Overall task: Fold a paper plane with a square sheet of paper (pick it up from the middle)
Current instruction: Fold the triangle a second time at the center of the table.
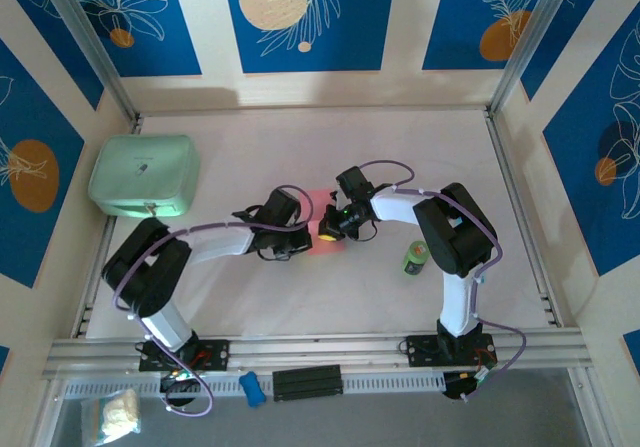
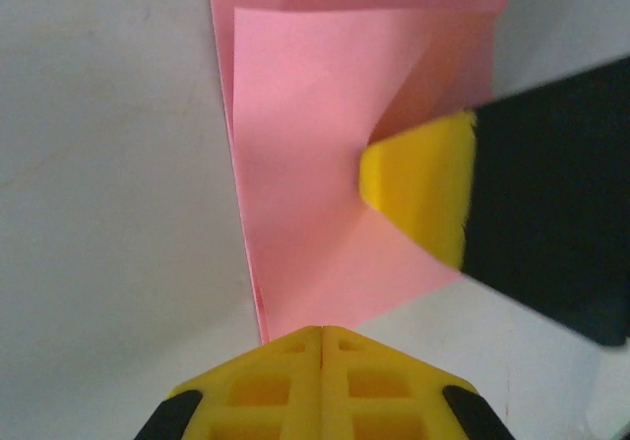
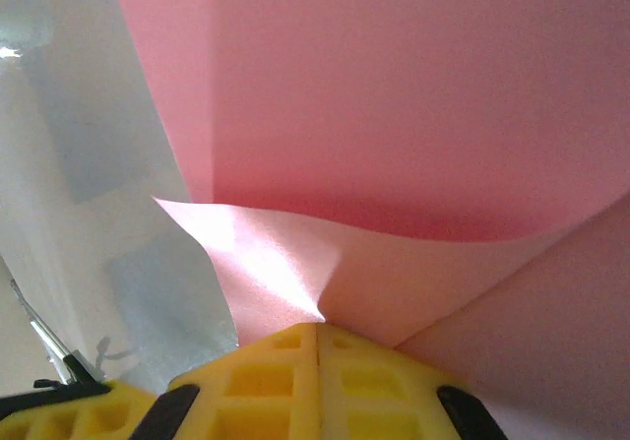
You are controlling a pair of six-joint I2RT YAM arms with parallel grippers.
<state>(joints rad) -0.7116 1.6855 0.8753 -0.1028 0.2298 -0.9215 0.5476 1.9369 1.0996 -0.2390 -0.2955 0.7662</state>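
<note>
Paper: the square sheet of paper (image 1: pixel 325 217), pink, lying at mid-frame in the top view, on the white table (image 1: pixel 300 147) between the two wrists.
Shape so far: in the left wrist view, one layer turned over another, with a straight edge down the left side and a raised flap toward the upper right; no pointed dart, no centre crease to be seen.
Left gripper (image 2: pixel 321 334): jaws together, tips at the bottom of its own view, right at the lower point of the sheet; pressing on it or merely beside it, impossible to tell.
Right gripper (image 3: pixel 317 327): jaws together, tips meeting the lifted flap where its creases converge; paper nipped between them or only pushed, not clear. Seen from the left wrist as a yellow fingertip at right of centre, dug into the flap.
Progress: judged early, a first fold or two begun and none pressed flat.
Left to do: probably flattening this flap, the nose folds, the centre crease and the wings.
Surroundings: mint-green case (image 1: pixel 145 175) at upper left of the table, well apart; small green can (image 1: pixel 416 258) right of centre, near the right arm.
</note>
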